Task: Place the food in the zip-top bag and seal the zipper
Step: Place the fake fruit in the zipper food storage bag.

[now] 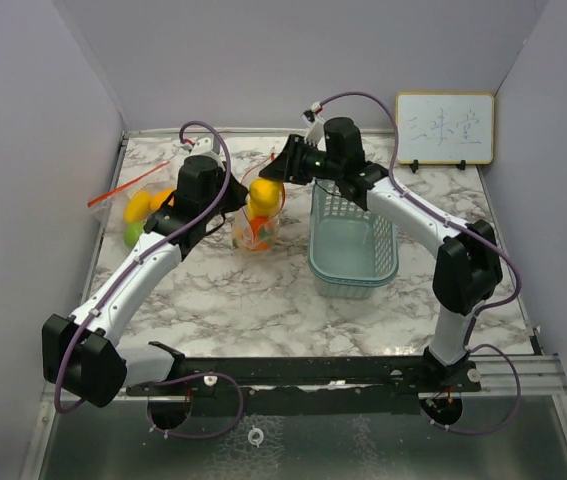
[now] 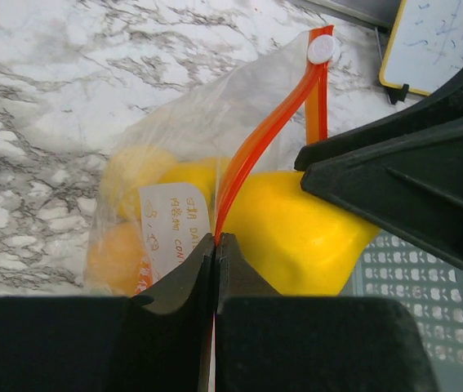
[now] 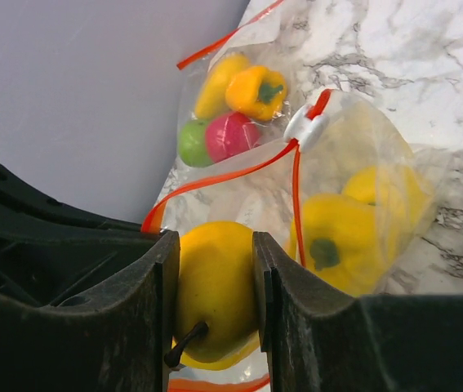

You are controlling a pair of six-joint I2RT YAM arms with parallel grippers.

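My right gripper (image 3: 215,238) is shut on a yellow toy fruit (image 3: 213,290) with a dark stem, held over the mouth of the zip-top bag (image 1: 254,232). From above, this fruit (image 1: 265,193) hangs just over the bag. My left gripper (image 2: 215,238) is shut on the bag's orange zipper strip (image 2: 251,151), holding that edge up. The white slider (image 2: 321,51) sits at the strip's far end. Inside the bag lie a yellow pepper (image 3: 329,241) and orange and yellow pieces (image 2: 121,253). In the left wrist view the held fruit (image 2: 296,233) shows beside the right gripper's fingers (image 2: 411,184).
A second clear bag (image 1: 141,210) with yellow, orange, green and pink fruits (image 3: 231,106) lies at the far left by the wall. A pale green mesh basket (image 1: 353,250) stands right of the bag. A small whiteboard (image 1: 444,128) leans at the back right.
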